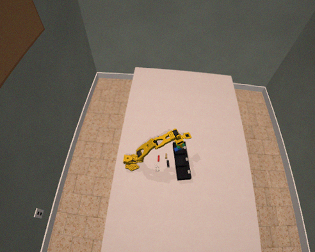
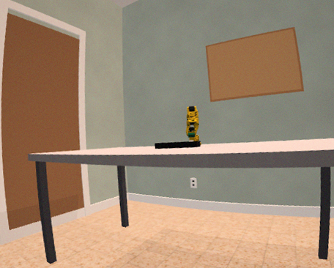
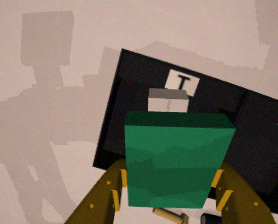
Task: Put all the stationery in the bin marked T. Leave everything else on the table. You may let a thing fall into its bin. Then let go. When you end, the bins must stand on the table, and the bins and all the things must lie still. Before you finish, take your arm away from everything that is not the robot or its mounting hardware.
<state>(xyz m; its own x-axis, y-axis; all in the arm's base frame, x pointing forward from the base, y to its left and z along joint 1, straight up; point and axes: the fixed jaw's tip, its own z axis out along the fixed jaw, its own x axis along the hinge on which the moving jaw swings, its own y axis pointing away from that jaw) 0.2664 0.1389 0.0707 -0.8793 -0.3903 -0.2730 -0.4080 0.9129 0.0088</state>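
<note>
On the desk [image 1: 181, 218], starting at the left in the top view, the arm's base is seen, then a small white item [image 1: 157, 167] with a red stick-like item [image 1: 158, 158] just beyond it, then a tan piece [image 1: 166, 156] and a dark piece [image 1: 168, 163] in line; what each is cannot be told at this size, but any stationery among them is not yet binned. Further right, the black bin row [image 1: 183, 167] is laid as three compartments end to end, and the arm is stretched across to its far end. In the wrist view, a green block [image 3: 175, 160] is gripped in the hand [image 3: 170, 192], the jaws closed against its two sides, so it is held level and fills the lower middle of the view. It is carried directly over the compartment tagged T [image 3: 183, 81], presumably so that a straight drop lands inside the walls. A small grey-white item [image 3: 168, 101] is seen just past the block's top edge, below the T tag; whether it lies in the bin or belongs to the held thing cannot be told. Release appears to be the step in hand; a corner catching the rim is the risk.
</note>
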